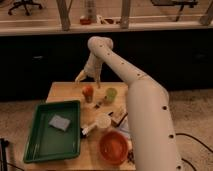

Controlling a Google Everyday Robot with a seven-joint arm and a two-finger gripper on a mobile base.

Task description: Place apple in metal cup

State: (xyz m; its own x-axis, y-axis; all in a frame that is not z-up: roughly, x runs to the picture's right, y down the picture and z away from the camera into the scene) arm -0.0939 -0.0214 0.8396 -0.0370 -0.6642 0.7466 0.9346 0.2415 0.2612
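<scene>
The apple (88, 90) is small, round and red-orange, and sits at the far middle of the wooden table (62, 92). A short dull grey shape right under it looks like the metal cup (89, 99), with the apple resting in its top. My gripper (88, 80) hangs just above and behind the apple, at the table's far edge. Its fingers are spread apart, one to each side of the apple, and hold nothing.
A translucent green cup (110, 94) stands right of the apple. A white cup (102, 121) lies mid-table near a small packet (120, 113). An orange-red bowl (114, 146) is at the front. A green tray (35, 145) with a grey sponge (60, 122) fills the left.
</scene>
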